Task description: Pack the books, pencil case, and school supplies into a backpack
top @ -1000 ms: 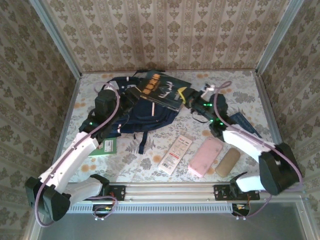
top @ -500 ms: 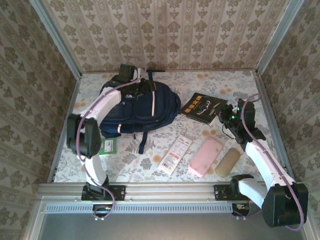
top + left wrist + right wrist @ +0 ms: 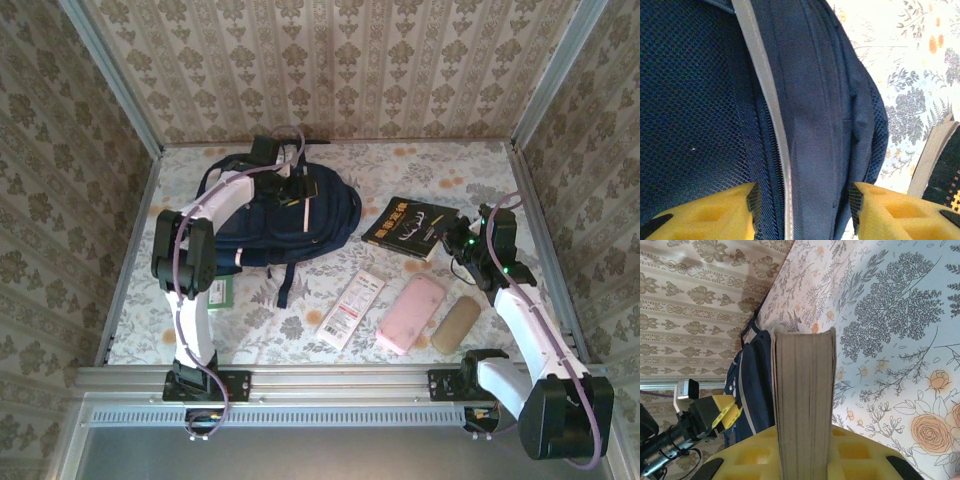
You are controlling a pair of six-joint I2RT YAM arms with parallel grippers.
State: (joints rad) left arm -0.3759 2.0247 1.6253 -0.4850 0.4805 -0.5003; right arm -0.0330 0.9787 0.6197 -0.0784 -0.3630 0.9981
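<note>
**Between the right jaws, a navy book aimed leftward at the pack**

Ahead of the left jaws runs a fold of the large navy blue fabric backpack. It is coarse woven nylon with a pale grey stripe along it and dark open mesh on the jaws' left side. The jaws stand half apart astride this fold, with a yellow foam pad on either flank. Whether they pinch the cloth I cannot tell.

Well behind those jaws, a small green paper booklet lies flat. Between the two pairs of jaws and nearer the arm bases lie three more things:
- a long flat white packet with red print
- a soft pink rectangular pouch
- a tan cylindrical pouch

The right jaws are clenched on a thick dark navy book with a yellow label, one pad on each cover, with the buff page block between them. The book's long axis runs straight out from these jaws. The backpack lies beyond its far end and to the jaws' left, across a strip of flower-printed bench.

The left jaws are the nearer to the pack, and the right jaws carry the load. The coming move likely means sliding this stiff slab lengthwise into limp cloth. No opening in the pack can be made out.
</note>
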